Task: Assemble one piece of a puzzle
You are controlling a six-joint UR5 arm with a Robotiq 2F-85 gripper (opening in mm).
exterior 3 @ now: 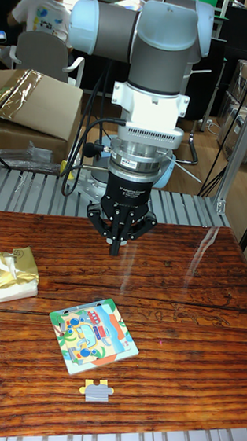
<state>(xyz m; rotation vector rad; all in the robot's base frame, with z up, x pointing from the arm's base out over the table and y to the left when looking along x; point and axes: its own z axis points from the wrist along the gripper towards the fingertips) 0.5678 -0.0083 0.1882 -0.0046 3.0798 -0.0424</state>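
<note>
Fingers (pixel 115 246) of your arm hang pinched together, gripping nothing, above the wooden worktop (pixel 186 310); the loose grey and yellow puzzle piece (pixel 97 390) lies well apart, just beside the colourful square puzzle board (pixel 93 336).

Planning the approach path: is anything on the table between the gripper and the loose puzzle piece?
Yes. In the tall fixed view the puzzle board lies between the gripper and the loose piece.
</note>
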